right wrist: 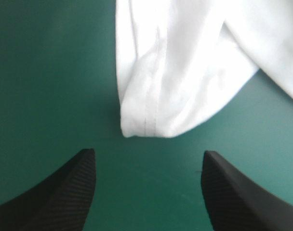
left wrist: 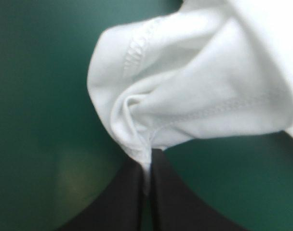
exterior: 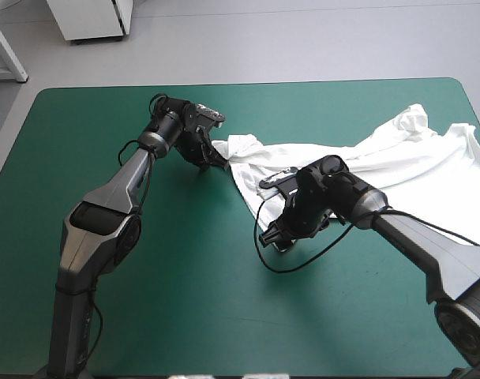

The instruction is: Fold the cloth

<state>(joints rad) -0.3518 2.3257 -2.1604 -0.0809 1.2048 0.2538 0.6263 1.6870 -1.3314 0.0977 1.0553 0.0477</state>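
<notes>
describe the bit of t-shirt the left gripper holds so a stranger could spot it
The white T-shirt lies across the right half of the teal-green table. Follow it to its narrow tip toward the centre: a stitched hem fold, pinched in the left gripper. The nearer corner lies free, ahead of the open right gripper.

Looks like a robotics lab: a left arm [exterior: 106, 209] and a right arm [exterior: 429, 245] stand at a teal-green covered table [exterior: 224, 316], bare grey floor [exterior: 303, 35] beyond, white cabinet [exterior: 90, 20] far left.
</notes>
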